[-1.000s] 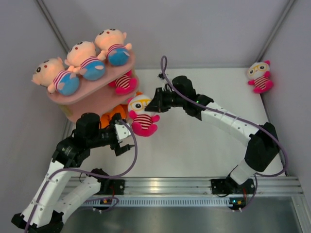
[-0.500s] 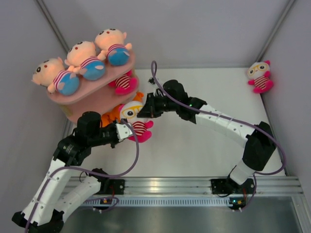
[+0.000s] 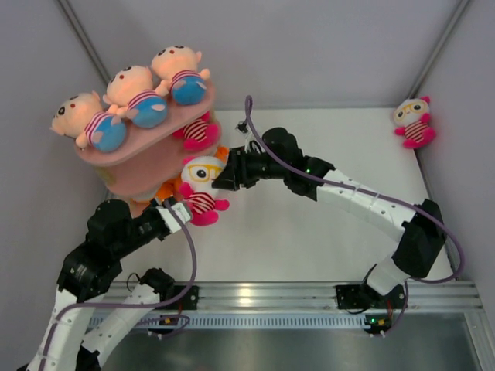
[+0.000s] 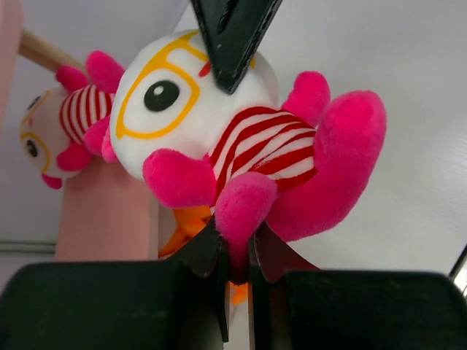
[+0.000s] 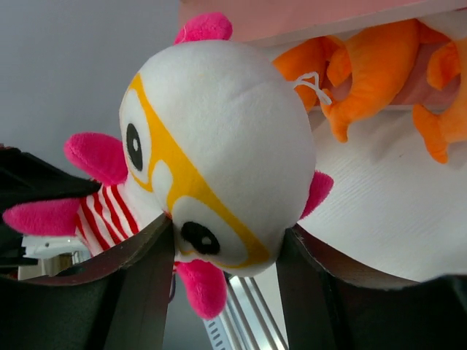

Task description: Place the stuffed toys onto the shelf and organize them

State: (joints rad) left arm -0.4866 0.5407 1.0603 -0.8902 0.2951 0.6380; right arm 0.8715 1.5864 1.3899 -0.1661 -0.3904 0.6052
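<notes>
Only the left wrist view shows the grip: the left tool (image 4: 235, 244) is pinched together on a pink foot of the white doll (image 4: 219, 124), and a black fingertip from the other arm lies over the doll's cheek. The right wrist view gives the far side: the right tool (image 5: 225, 233) stands apart, one finger at each side of the round white head, though whether they press it I cannot tell. An orange plush (image 5: 365, 65) lies behind, under the pink shelf (image 5: 306, 14). From above, the doll sits between both tools, just beside the shelf's front edge. Bare bench (image 3: 309, 232) stretches to the right and towards the arm bases. Three boy dolls (image 3: 135, 97) fill the top board. A second white doll (image 3: 199, 131) sits on the lower one, and a third white doll (image 3: 414, 120) lies in the far right corner. The held doll has yellow glasses, a red-striped belly and pink limbs
</notes>
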